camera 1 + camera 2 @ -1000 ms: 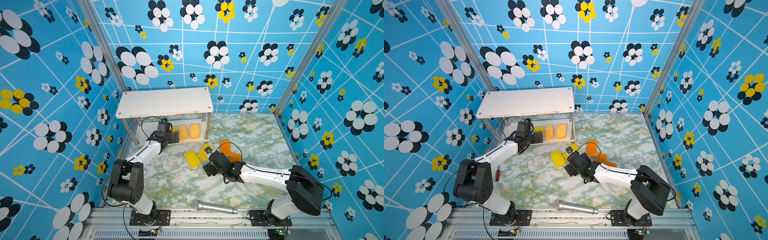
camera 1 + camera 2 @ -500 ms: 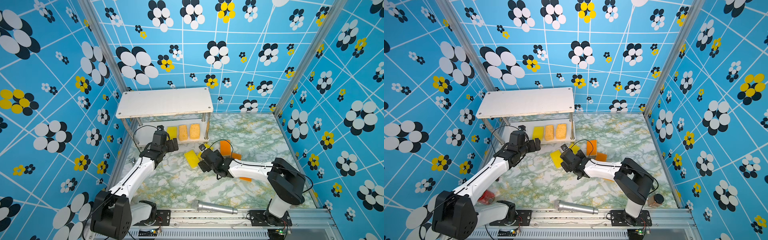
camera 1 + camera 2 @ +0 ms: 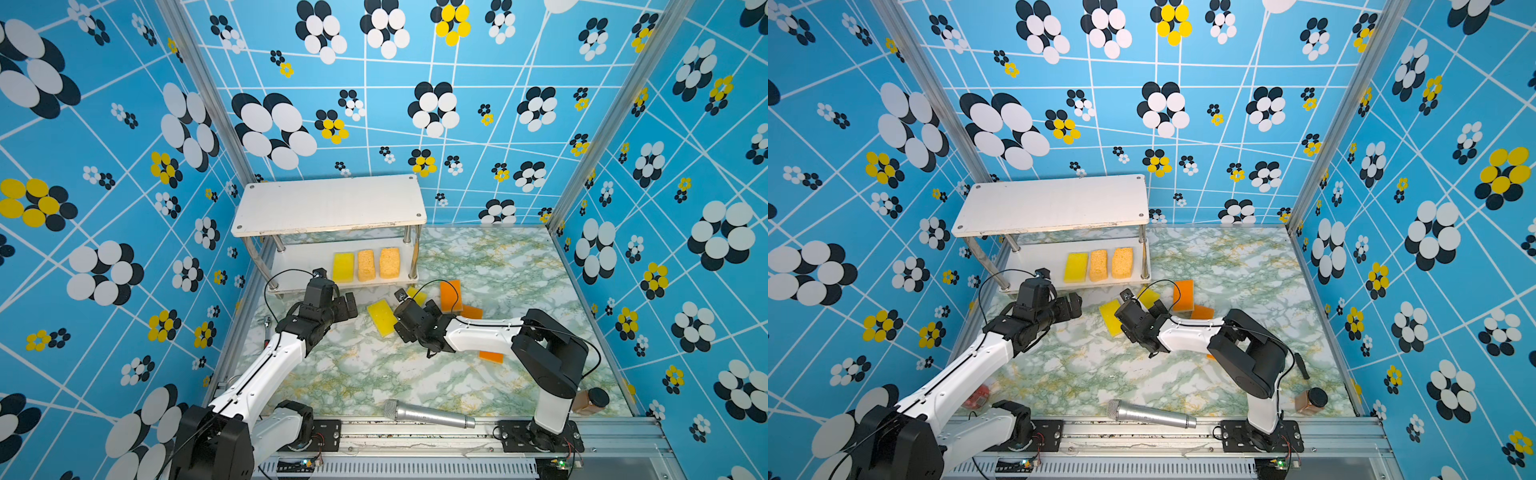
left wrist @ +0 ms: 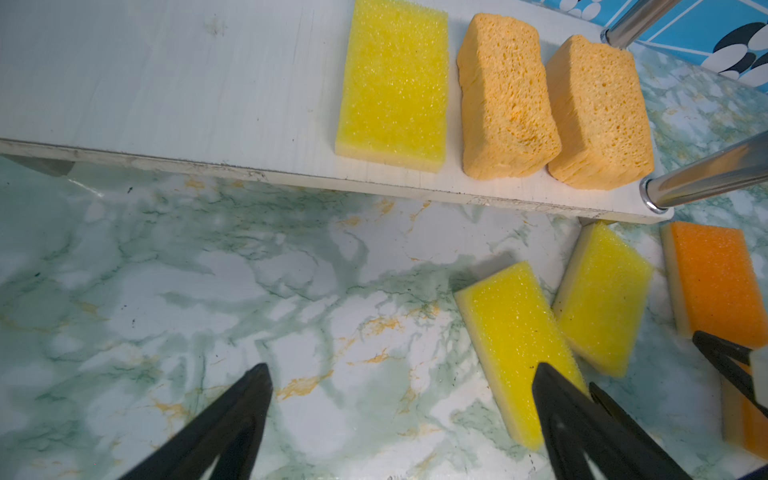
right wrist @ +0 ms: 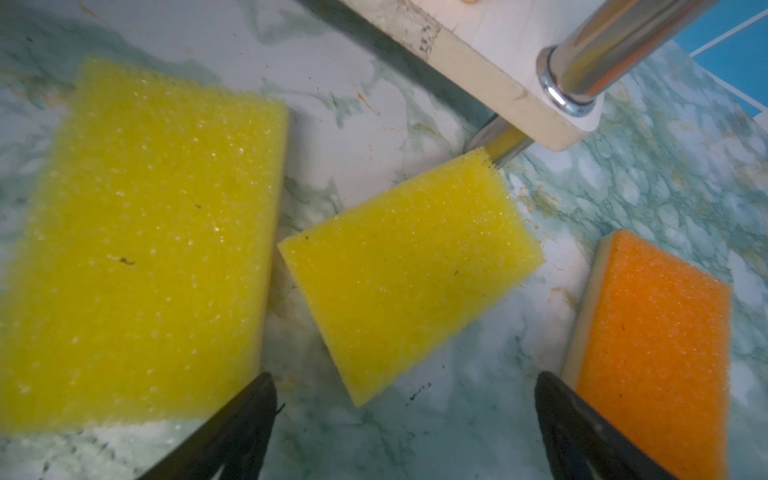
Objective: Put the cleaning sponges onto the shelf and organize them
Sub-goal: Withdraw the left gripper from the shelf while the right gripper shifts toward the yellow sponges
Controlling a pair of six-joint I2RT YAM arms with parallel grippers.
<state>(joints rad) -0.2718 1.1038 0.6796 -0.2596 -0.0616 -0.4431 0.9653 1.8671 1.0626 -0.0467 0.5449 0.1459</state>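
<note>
Blue walls printed with black, white and yellow flowers enclose a glossy tabletop [image 3: 365, 374] veined in green and gold like marble. At the back left stands the small two-tier shelf [image 3: 328, 203], made of flat white boards on chrome tube legs. Its lower board [image 4: 166, 83] holds three sponges in a row at the right end. First comes a flat, coarse-celled bright yellow sponge [image 4: 392, 83], then two thicker, porous tan-orange blocks [image 4: 505, 95] [image 4: 598, 112] with rounded edges, close together.

Just in front of the shelf, two more flat yellow sponges [image 5: 141, 249] [image 5: 409, 266] lie on the table, one with a corner at a shelf leg. Beside them lies a flat orange sponge [image 5: 652, 332] with a pale underside. Two further orange pieces [image 3: 471, 311] [image 3: 491, 356] are partly hidden by the right arm.

The left gripper [image 4: 401, 368] hovers over the marble before the shelf, its black fingers spread wide and gripping nothing. The right gripper [image 5: 405, 376] is also spread wide and empty, low above the middle yellow sponge.

A silver microphone [image 3: 428, 414] lies at the front edge. A brown jar [image 3: 590, 401] with a black lid stands at the front right corner.
</note>
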